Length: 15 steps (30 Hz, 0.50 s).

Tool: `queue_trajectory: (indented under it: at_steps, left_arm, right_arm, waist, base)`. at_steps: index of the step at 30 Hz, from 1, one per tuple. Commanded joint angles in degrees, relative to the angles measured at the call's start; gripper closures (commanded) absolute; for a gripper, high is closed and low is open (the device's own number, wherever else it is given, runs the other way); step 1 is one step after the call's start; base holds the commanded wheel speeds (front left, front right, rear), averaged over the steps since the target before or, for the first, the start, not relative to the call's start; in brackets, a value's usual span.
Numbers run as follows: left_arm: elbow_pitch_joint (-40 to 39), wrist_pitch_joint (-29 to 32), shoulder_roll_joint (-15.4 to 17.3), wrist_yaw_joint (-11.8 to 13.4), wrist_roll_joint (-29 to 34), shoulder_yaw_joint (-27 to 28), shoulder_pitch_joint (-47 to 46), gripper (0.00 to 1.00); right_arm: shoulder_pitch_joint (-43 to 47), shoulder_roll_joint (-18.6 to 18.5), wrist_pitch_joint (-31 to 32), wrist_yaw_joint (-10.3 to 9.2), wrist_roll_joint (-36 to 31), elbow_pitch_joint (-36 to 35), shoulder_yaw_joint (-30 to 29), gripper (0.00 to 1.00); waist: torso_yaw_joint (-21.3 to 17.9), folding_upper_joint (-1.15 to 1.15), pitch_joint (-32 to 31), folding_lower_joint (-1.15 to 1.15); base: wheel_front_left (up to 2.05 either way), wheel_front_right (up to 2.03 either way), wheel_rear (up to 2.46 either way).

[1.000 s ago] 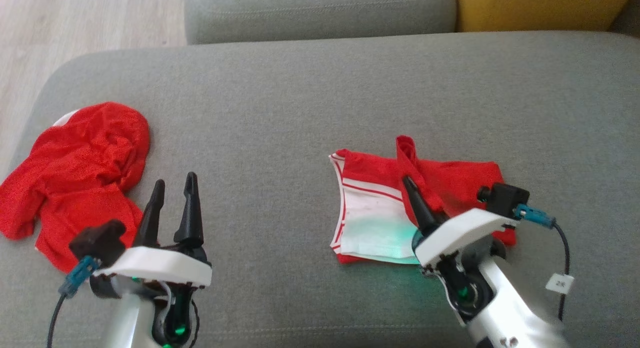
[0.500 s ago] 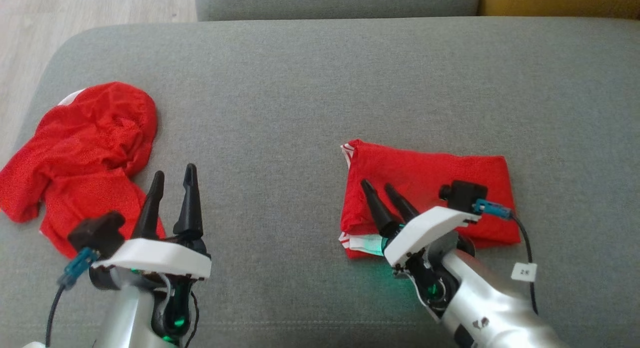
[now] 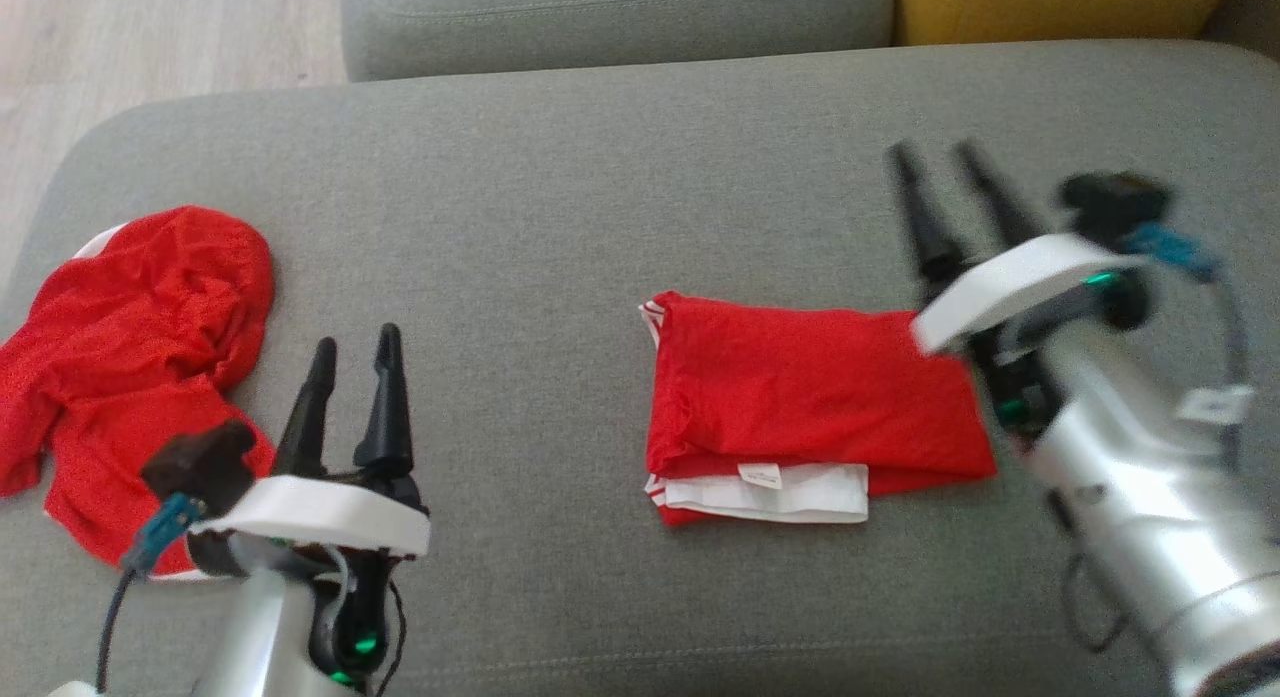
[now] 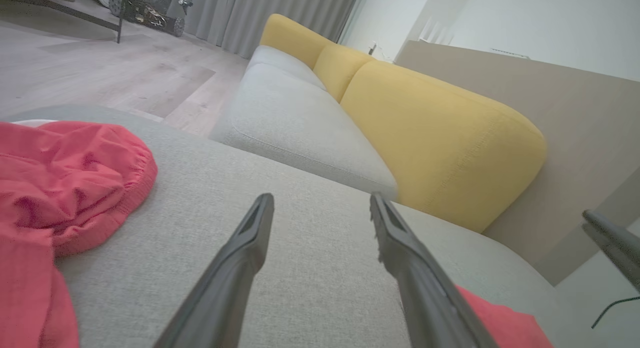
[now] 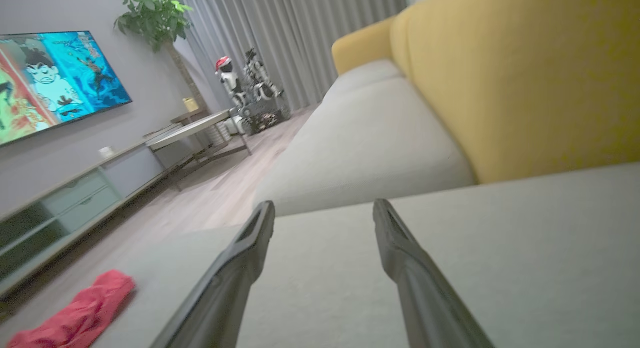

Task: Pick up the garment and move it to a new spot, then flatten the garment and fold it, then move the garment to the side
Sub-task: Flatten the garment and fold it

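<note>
A red garment with white trim [image 3: 810,407] lies folded into a rectangle on the grey sofa cushion [image 3: 600,207], right of centre. My right gripper [image 3: 935,157] hangs open above the cushion, past the garment's right edge, holding nothing; its fingers [image 5: 240,268] point toward the sofa back. My left gripper [image 3: 355,342] stands open at the lower left, empty, between the folded garment and a crumpled red garment [image 3: 120,357]. That crumpled piece also lies at the left of the left wrist view [image 4: 65,178]. A corner of the folded garment [image 4: 500,323] sits low right there.
A second grey cushion [image 3: 620,17] and a yellow backrest [image 3: 1050,7] lie beyond. Wooden floor [image 3: 150,37] runs past the cushion's left edge. The right wrist view has a TV [image 5: 50,78], a low cabinet [image 5: 75,198] and another robot [image 5: 250,93] across the room.
My right gripper let go of the folded garment and rose away up and to the right, open. The garment now lies flat. The left gripper stayed put; the camera shifted slightly.
</note>
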Motion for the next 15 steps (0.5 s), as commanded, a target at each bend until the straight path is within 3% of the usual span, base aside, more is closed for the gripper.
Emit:
queue_trajectory:
  at_steps: [1, 8, 15]
  left_arm:
    - [-2.18, -0.69, 0.51, -0.04, 0.12, 0.79, -2.71, 0.0]
    - [-3.42, -0.69, 0.51, 0.58, 1.36, -0.21, -3.16, 0.0]
    - [-4.98, -0.69, 0.51, 1.14, 6.27, 1.07, -1.04, 0.0]
  right_arm:
    - [0.01, -1.56, -0.76, 0.39, -3.53, -3.29, -2.49, 0.0]
    - [10.87, -7.07, -0.77, 0.39, -23.07, -16.91, -17.94, 0.0]
    - [24.3, -2.42, -0.78, 0.39, -36.25, -30.89, -30.66, 0.0]
  waist:
    - [-0.32, 0.0, 0.02, 0.0]
    - [-0.84, 0.0, 0.1, 0.0]
    - [-1.19, 0.0, 0.77, 0.0]
  base:
    - [0.0, 0.0, 0.0]
    - [0.0, 0.0, 0.0]
    - [0.0, 0.0, 0.0]
